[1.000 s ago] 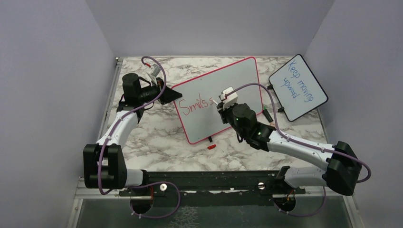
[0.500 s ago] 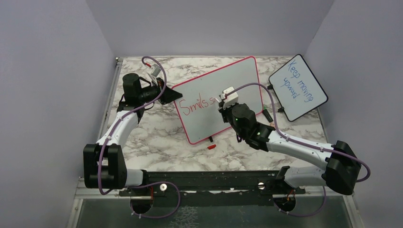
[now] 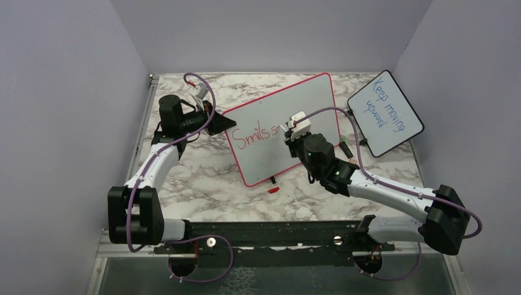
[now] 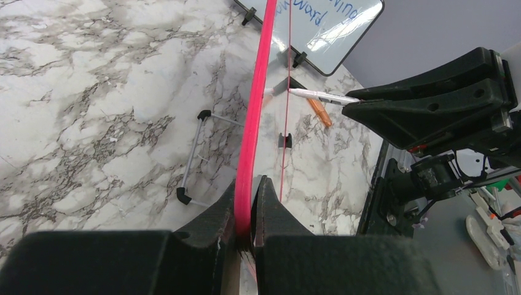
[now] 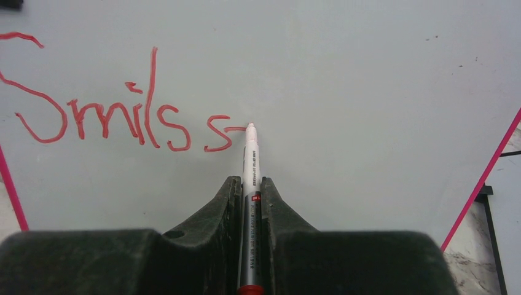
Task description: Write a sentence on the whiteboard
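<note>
The whiteboard [image 3: 307, 101] with a red-pink frame stands tilted at mid-table. Red writing [image 3: 253, 136] on it reads "Smils s", with a short stroke running right from the last "s". My left gripper [image 3: 222, 123] is shut on the board's left frame edge [image 4: 258, 92], with one jaw on each side of it [image 4: 249, 184]. My right gripper [image 5: 249, 184] is shut on a white-and-grey red marker [image 5: 249, 160]. The marker tip touches the board [image 5: 368, 92] at the end of that stroke, just right of the writing [image 5: 123, 123]. The right gripper also shows in the top view [image 3: 290, 131].
A smaller black-framed board [image 3: 385, 112] with blue writing stands at the back right. A red cap [image 3: 273, 190] lies on the marble table in front of the whiteboard. A wire stand [image 4: 196, 153] lies behind the board, and an orange pen [image 4: 319, 110] lies off its right end.
My right gripper has moved a little to the right with the marker, drawing a short stroke after the second "s". The left gripper has kept still on the frame.
</note>
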